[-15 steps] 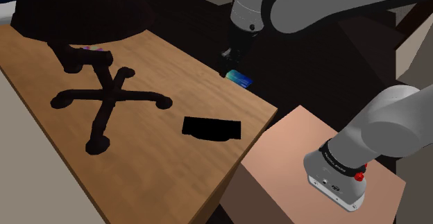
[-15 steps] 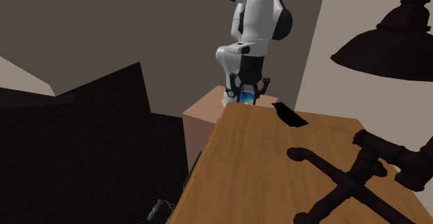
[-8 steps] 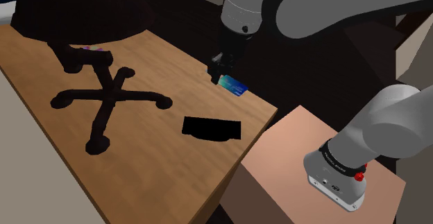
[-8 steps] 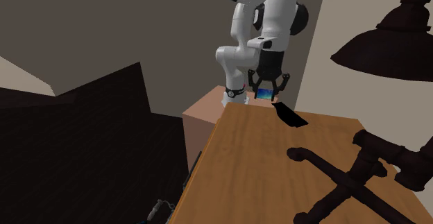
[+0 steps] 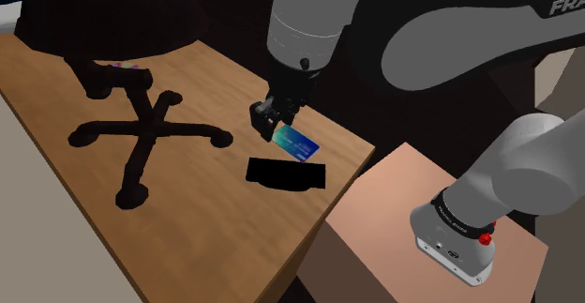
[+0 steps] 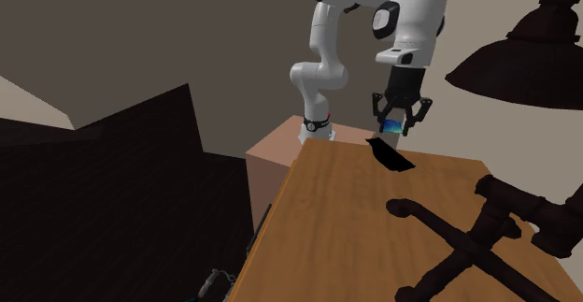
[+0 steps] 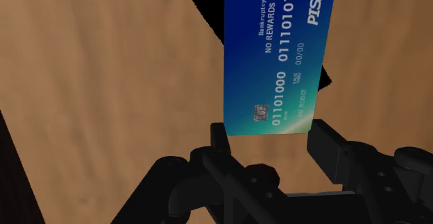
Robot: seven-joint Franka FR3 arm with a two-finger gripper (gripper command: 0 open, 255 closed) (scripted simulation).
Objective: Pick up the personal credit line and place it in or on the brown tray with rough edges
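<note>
A blue bank card (image 5: 298, 143) (image 6: 393, 127) (image 7: 277, 56) hangs in the air over the wooden table (image 5: 216, 95), with my gripper (image 5: 272, 123) (image 6: 394, 122) (image 7: 270, 136) shut on its lower edge. In the wrist view one black finger (image 7: 221, 136) presses each side of the card. The tray (image 5: 286, 173) (image 6: 391, 155) is drawn as a flat black shape lying on the table near its corner. The card is just above the tray's far edge, apart from it. Part of the tray (image 7: 323, 77) shows behind the card.
A black star-shaped base (image 5: 150, 137) (image 6: 467, 244) with a dark dome (image 5: 103, 15) above it takes up the table's far part. The pink stand box (image 5: 394, 207) sits close beside the table's corner. Small colourful items (image 5: 127, 67) lie near the dome.
The gripper has carried the card from beyond the table's edge toward the shoulder view's left and downward, ending over the table just above the black tray.
</note>
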